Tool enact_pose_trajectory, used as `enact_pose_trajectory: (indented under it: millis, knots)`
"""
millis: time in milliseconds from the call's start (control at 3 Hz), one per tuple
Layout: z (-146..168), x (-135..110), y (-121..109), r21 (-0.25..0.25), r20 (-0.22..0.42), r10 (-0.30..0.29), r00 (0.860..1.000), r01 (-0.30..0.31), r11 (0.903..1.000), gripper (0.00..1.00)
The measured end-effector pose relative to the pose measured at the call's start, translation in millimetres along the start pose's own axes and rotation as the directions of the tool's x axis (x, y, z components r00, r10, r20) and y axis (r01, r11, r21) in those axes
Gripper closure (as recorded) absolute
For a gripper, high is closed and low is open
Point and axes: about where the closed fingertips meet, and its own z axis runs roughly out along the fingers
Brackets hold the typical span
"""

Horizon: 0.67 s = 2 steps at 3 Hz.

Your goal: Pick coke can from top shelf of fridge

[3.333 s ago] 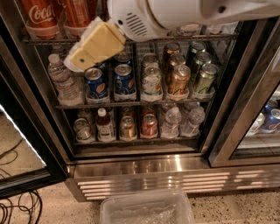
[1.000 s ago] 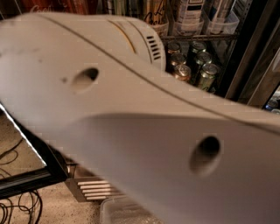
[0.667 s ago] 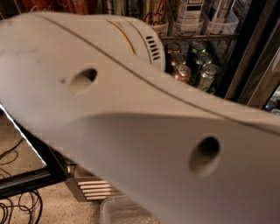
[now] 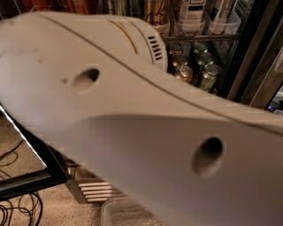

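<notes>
My white arm (image 4: 132, 132) fills most of the camera view, very close to the lens. My gripper is not in view; it lies somewhere beyond the arm. The fridge (image 4: 250, 57) shows only around the arm's edges. Its top shelf (image 4: 201, 38), with clear can trays (image 4: 223, 24), shows at the upper right. A strip of dark red cans (image 4: 48, 5) shows at the upper left edge; I cannot tell which of them is the coke can. Green and bronze cans (image 4: 194, 70) stand on the rack below.
The fridge's open glass door (image 4: 22, 183) stands at the lower left with cables (image 4: 17, 212) on the floor beside it. The ribbed steel base grille (image 4: 95, 190) and a clear plastic bin (image 4: 126, 214) lie at the bottom.
Since 3.3 s ago the arm has swung in front of the camera and now hides the gripper and most shelves. Over the last second nothing has visibly moved.
</notes>
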Motion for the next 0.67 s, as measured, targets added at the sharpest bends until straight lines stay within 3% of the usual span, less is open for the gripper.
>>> enact_pose_trajectory:
  millis: [667]
  knots:
    - [0.0, 0.0, 0.0, 0.0, 0.0, 0.0, 1.0, 0.0, 1.0, 0.0]
